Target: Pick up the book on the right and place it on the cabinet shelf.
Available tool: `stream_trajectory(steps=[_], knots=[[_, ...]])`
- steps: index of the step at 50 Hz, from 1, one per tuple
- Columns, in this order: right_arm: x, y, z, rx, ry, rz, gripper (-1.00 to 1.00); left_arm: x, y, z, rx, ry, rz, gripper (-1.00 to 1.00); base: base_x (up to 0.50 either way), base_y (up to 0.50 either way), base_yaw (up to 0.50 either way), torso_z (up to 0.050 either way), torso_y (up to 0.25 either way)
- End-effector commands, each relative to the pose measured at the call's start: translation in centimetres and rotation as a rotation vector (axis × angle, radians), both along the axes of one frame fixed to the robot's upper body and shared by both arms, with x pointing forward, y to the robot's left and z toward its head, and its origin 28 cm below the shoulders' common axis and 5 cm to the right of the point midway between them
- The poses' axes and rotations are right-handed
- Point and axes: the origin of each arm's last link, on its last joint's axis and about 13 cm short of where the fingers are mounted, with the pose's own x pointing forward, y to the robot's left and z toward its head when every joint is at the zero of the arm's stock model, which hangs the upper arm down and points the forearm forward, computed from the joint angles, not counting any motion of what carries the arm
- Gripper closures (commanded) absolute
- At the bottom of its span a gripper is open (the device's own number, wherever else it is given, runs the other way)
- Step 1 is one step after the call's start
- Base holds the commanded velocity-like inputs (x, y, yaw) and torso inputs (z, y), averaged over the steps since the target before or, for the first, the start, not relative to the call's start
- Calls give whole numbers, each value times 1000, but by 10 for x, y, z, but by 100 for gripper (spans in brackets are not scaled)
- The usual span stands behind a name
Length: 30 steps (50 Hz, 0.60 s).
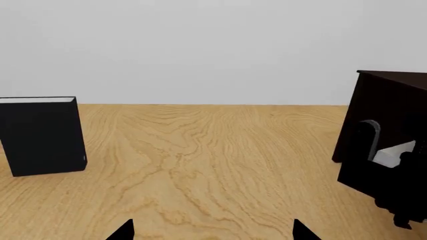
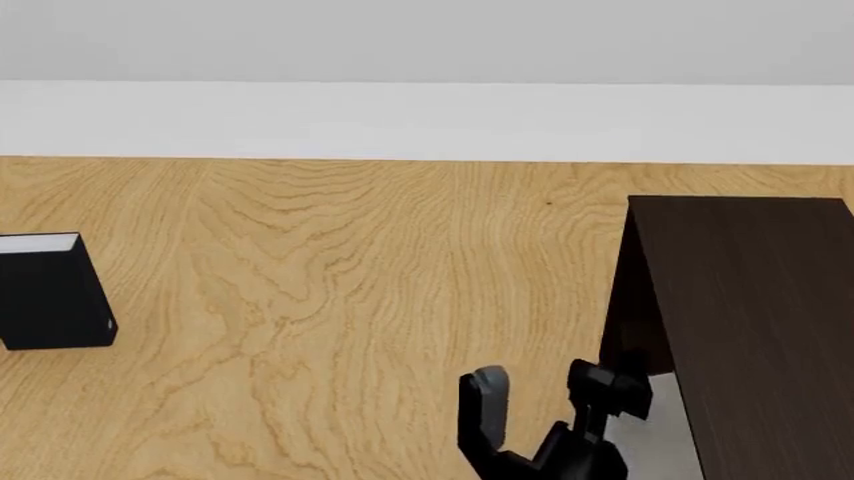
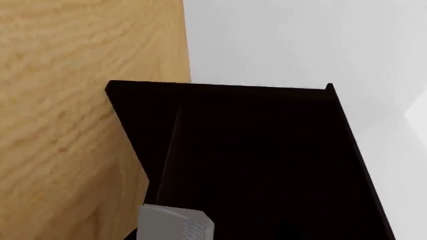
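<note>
Only a light grey patch of the book (image 2: 663, 425) shows, inside the open side of the dark brown cabinet (image 2: 747, 320); the cabinet shelf itself is hidden in shadow. My right gripper (image 2: 547, 395) is open just outside that opening, with bare table between its jaws. The left wrist view shows the book (image 1: 395, 151) inside the cabinet's opening, behind one of the right gripper's fingers (image 1: 367, 137). The right wrist view looks at the cabinet (image 3: 253, 150) past the light grey end of the book. My left gripper (image 1: 213, 232) is open over the wooden table (image 1: 213, 160), holding nothing.
A black book (image 2: 51, 292) with white page edges stands upright at the table's left, also seen in the left wrist view as the black book (image 1: 43, 135). The table (image 2: 374, 300) ends at a pale wall behind.
</note>
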Motion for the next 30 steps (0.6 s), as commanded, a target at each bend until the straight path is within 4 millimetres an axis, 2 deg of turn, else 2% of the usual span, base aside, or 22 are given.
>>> stream_trajectory(steps=[1,8,18,30], knots=[[-7,-6,2,224,162,-45,-100,0,0,2,-8,-10,-1,-100,0,-4,0,0,0],[-13,4,11,266,153,9,-100,0,0,2,-10,-11,-1,-100,0,-1,-1,0,0],[-27,26,37,408,131,135,-100,0,0,2,-11,-14,0,-100,0,0,0,0,0],[-38,39,54,421,94,210,-100,0,0,1,-13,-16,1,-100,0,0,0,0,0]])
